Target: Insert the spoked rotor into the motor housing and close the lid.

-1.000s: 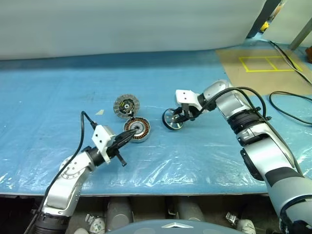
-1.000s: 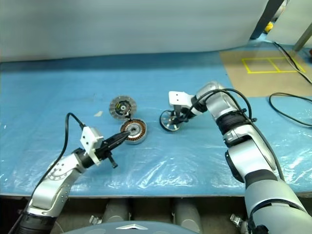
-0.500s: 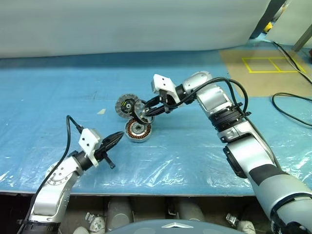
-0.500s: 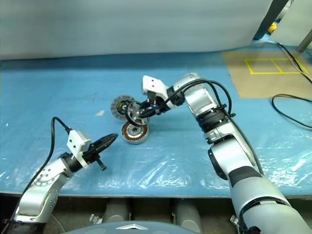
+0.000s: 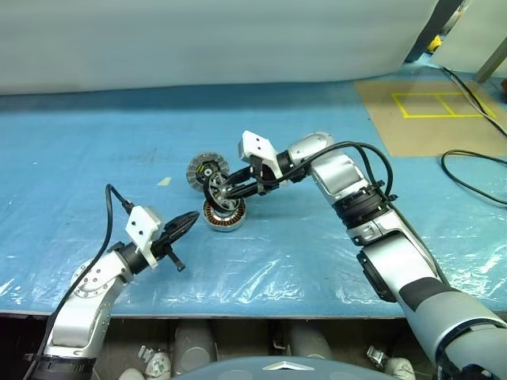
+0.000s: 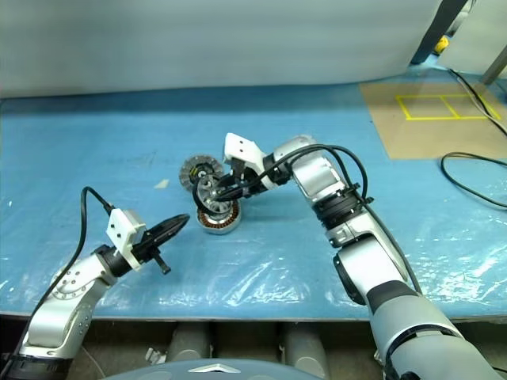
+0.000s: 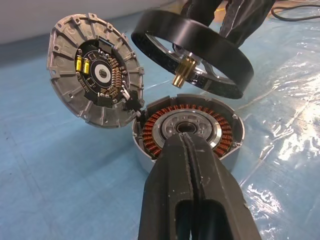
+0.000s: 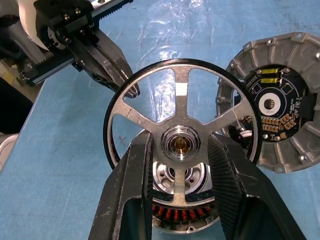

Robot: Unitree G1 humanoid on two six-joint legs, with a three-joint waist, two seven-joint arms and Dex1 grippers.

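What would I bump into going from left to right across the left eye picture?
Left gripper → motor housing with copper coils → yellow taped square. The spoked rotor overlaps the housing, so it is skipped.

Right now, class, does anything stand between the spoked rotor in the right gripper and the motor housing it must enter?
Nothing visible does. The right gripper holds the spoked rotor tilted just above the motor housing, whose open top is bare. The lid sits tilted at the housing's rim, off the opening. The shut left gripper is off to one side.

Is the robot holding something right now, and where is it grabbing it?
Yes. The right hand holds the spoked rotor by its central hub, above the motor housing. The left hand is shut on nothing.
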